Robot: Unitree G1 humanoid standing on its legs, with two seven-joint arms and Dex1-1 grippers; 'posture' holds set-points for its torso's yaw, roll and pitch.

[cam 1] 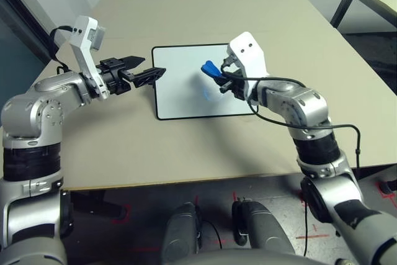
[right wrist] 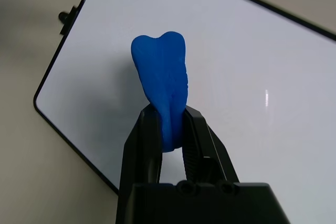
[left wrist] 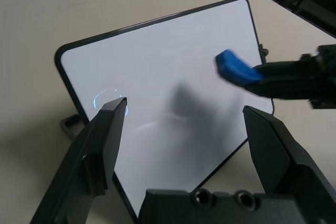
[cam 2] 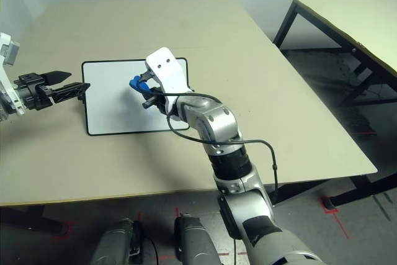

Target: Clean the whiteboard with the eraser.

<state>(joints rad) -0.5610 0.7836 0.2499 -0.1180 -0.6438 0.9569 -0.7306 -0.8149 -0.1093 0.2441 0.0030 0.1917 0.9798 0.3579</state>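
The whiteboard (cam 1: pixel 186 94) lies flat in the middle of the tan table, white with a thin black frame. My right gripper (right wrist: pixel 170 124) is shut on the blue eraser (right wrist: pixel 163 77), which sticks out past the fingertips and hangs a little above the board's right half (cam 1: pixel 209 68). My left gripper (cam 1: pixel 147 74) hovers at the board's left edge, its two black fingers (left wrist: pixel 100 145) spread open with nothing between them. The board's surface looks clean apart from light reflections.
The tan table (cam 1: pixel 186 4) stretches far beyond the board on all sides. A second table (cam 2: pixel 353 17) stands to the right across a gap of dark floor. A black cable (cam 1: pixel 347 131) trails from my right forearm.
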